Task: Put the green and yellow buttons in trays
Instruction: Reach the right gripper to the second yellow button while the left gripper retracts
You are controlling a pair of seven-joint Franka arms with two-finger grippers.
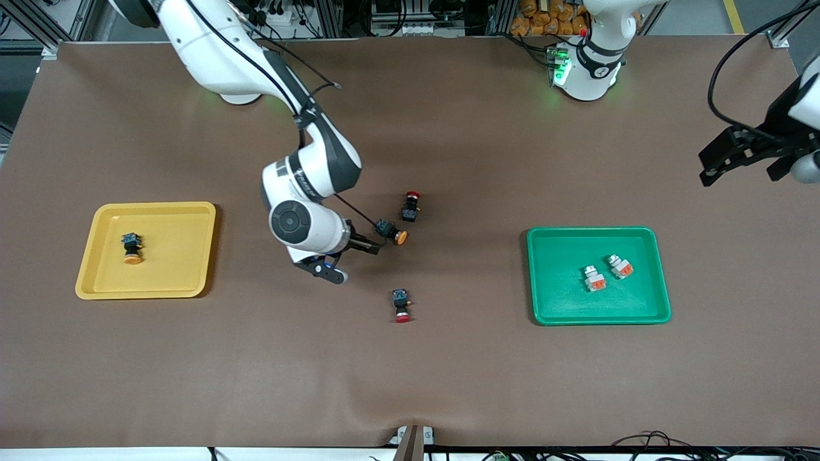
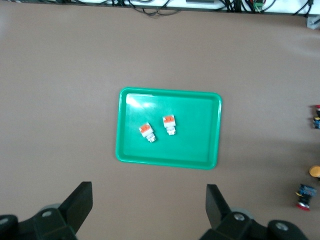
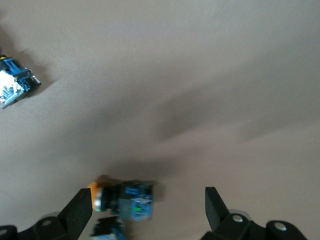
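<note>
A black button with an orange-yellow cap (image 1: 392, 232) lies on the table mid-way between the trays. My right gripper (image 1: 378, 239) is low beside it and open. In the right wrist view that button (image 3: 124, 198) lies between the fingers (image 3: 80, 215), close to one, not gripped. The yellow tray (image 1: 173, 256) holds another orange-capped black button (image 1: 131, 248). The green tray (image 1: 564, 282) holds two white buttons with orange blocks (image 1: 594, 278) (image 1: 620, 266). My left gripper (image 1: 708, 169) is moving, open, high by the left arm's end of the table, above the green tray (image 2: 195, 140).
Two red-capped black buttons lie near the right gripper: one (image 1: 410, 206) farther from the front camera than the orange-capped one, one (image 1: 401, 305) nearer. The right arm's elbow and wrist (image 1: 301, 221) hang over the table between the yellow tray and these buttons.
</note>
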